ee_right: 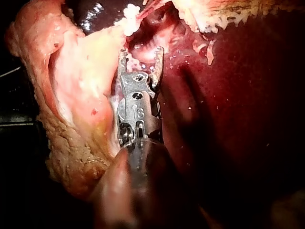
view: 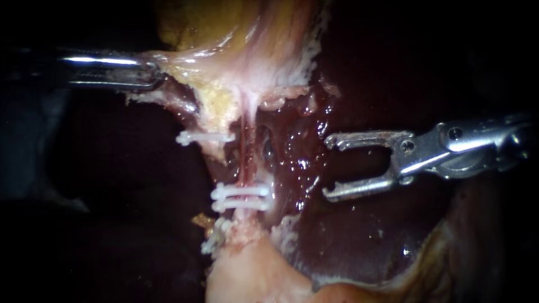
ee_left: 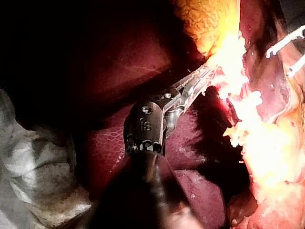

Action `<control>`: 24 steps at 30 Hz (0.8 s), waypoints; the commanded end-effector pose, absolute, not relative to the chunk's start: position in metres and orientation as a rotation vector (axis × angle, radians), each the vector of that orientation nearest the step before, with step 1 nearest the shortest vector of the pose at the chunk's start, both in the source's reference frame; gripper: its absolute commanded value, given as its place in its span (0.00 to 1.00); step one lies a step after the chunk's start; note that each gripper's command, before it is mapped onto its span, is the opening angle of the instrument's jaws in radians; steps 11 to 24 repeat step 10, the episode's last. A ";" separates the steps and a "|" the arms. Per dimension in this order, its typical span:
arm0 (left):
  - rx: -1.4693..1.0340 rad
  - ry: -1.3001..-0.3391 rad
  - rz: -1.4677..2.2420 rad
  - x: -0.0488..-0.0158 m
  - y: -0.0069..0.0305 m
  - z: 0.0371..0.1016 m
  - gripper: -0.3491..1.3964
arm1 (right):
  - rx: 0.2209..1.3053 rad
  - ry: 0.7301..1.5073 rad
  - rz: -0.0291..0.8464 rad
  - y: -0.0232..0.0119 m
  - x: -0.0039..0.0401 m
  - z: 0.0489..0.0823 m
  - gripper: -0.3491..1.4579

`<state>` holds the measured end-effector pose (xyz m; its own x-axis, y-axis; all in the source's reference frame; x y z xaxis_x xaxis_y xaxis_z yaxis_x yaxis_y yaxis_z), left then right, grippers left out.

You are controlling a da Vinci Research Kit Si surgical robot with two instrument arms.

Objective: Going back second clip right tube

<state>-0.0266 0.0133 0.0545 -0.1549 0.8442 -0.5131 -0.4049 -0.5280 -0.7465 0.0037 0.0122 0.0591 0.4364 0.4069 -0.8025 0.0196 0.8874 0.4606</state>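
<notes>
The right instrument (view: 327,168) hangs with jaws wide apart and empty, just beside the right tube (view: 247,146), over wet liver (view: 348,235). Two white clips (view: 241,192) cross that tube lower down. The left instrument (view: 147,73) appears clamped on pale tissue (view: 224,62) above, though glare blurs the contact.

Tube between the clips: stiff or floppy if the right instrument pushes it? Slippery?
Probably floppy: the tube is a thin strand, seemingly held straight by the left instrument gripping the pale tissue above it. Likely slippery: wet glints cover the liver beside it. Possibly fragile, being so thin; the two clips pin its lower end.
</notes>
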 end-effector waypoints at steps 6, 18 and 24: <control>-1.214 -0.564 1.810 -0.0265 0.0133 0.0544 0.00 | 0.438 1.101 0.251 0.0122 0.0037 0.0591 0.47; -1.214 -0.568 1.810 -0.0262 0.0135 0.0542 0.00 | 0.445 1.106 0.240 0.0122 0.0037 0.0591 0.47; -1.214 -0.568 1.810 -0.0262 0.0135 0.0542 0.00 | 0.445 1.106 0.240 0.0122 0.0037 0.0591 0.47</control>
